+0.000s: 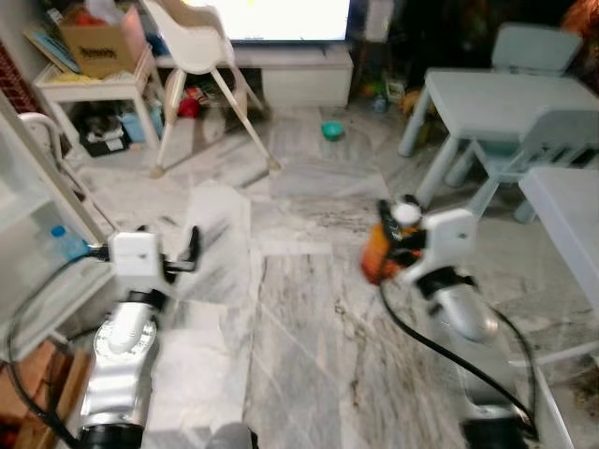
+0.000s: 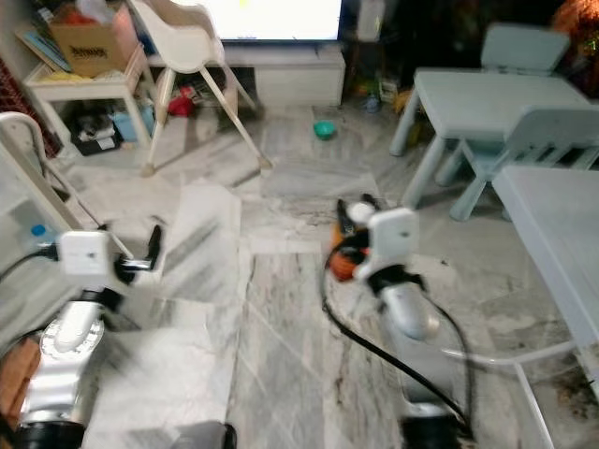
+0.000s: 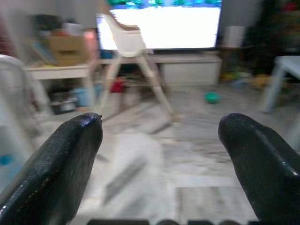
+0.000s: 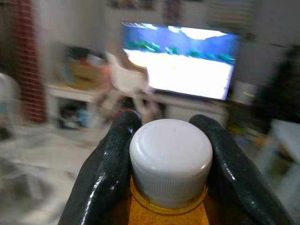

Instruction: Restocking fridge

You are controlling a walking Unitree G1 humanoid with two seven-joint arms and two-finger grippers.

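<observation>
Restocking is at the carry stage: right pincer (image 4: 164,187) clenched on the orange bottle (image 1: 377,254) over the marble floor (image 1: 309,327), left pincer (image 3: 159,154) released and empty, fridge placement outstanding.

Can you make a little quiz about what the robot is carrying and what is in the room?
1. True or false: the right gripper is shut on an orange bottle with a white cap.
2. The left gripper is: A) open B) holding a cup C) holding a box
3. What white seat stands by the TV?

Key: 1 true; 2 A; 3 the high chair.
</observation>
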